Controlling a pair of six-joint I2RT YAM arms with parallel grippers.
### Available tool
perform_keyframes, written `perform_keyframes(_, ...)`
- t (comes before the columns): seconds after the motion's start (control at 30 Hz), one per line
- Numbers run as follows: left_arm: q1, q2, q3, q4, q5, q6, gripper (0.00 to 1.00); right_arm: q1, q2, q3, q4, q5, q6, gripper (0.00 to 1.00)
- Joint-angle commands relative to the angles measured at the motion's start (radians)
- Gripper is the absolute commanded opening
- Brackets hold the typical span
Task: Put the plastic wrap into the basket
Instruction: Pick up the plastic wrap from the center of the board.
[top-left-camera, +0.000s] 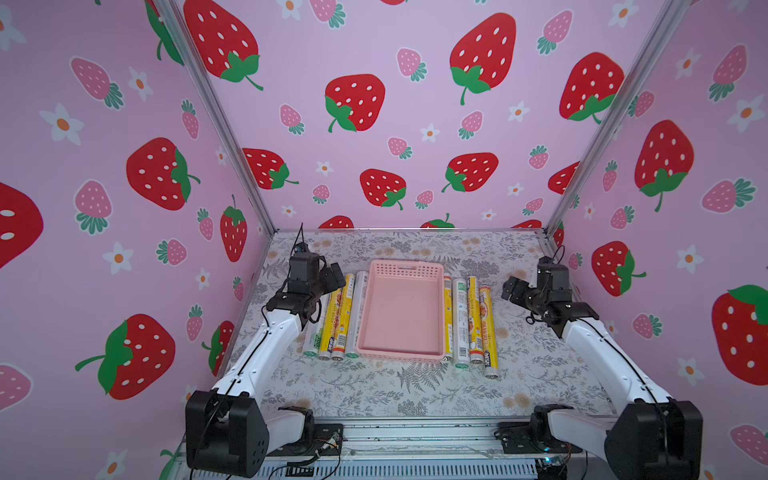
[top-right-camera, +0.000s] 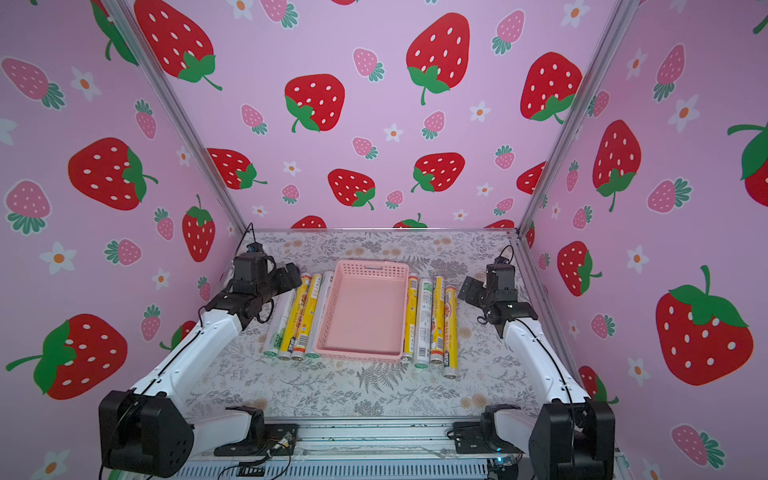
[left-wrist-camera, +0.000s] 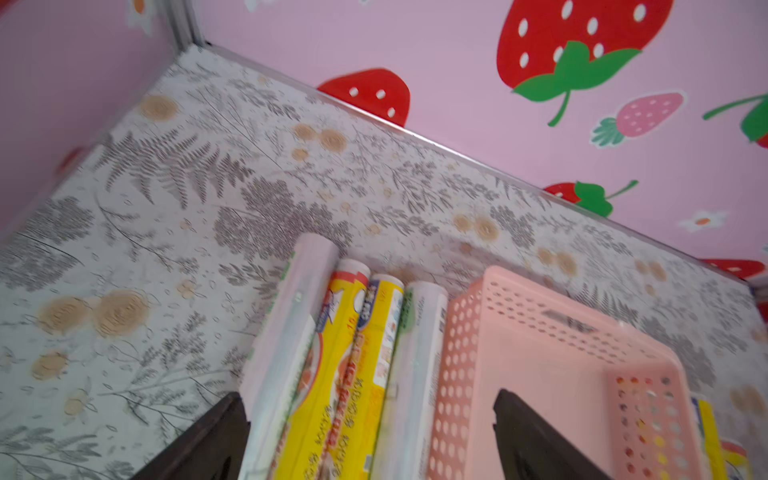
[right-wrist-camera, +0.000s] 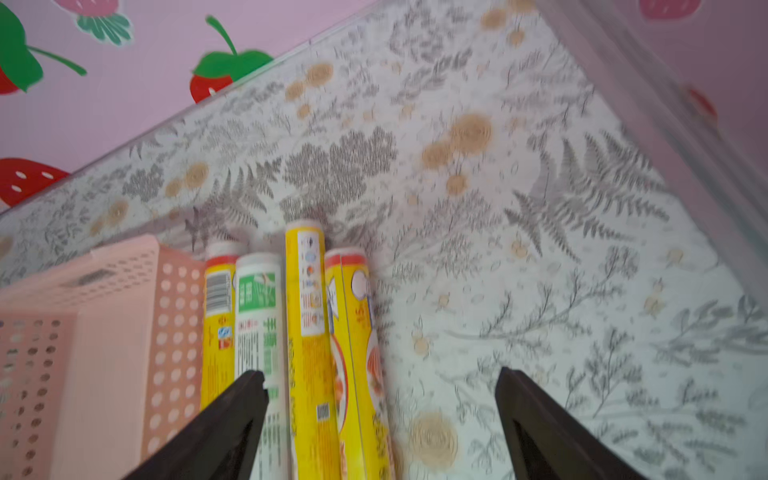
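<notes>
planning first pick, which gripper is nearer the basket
Left. The left gripper hangs over the rolls beside the basket; the right gripper is farther out, over its rolls' outer edge.

The basket (top-left-camera: 401, 267) is a shallow pink plastic tray with perforated sides and a handle slot in its far end wall. It sits upright on the middle of the table (top-left-camera: 374, 386), long sides running front to back, with nothing inside. Eight slim rolls of plastic wrap (top-left-camera: 473, 320) lie flat on the table, parallel to those sides. In the left group (top-right-camera: 299, 322), white rolls flank two yellow ones. The right group (top-right-camera: 437, 320) runs yellow, white with green print, yellow, yellow, and the outermost lies slightly nearer the front.
</notes>
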Motion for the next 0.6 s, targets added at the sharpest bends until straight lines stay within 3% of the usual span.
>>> perform_keyframes(0.0,-0.047,-0.032,0.031,-0.150,0.225,-0.062,0.97,0.020,-0.051,-0.047,-0.220,-0.128,0.099,0.84)
perform_keyframes(0.2,-0.146,-0.055,0.005,-0.136,0.293,-0.106,0.97,0.075,-0.063,-0.137,-0.228,-0.181,0.147,0.71)
perform_keyframes(0.57,-0.245,-0.046,-0.009,-0.152,0.249,-0.128,0.97,0.131,0.013,-0.181,-0.167,-0.138,0.165,0.65)
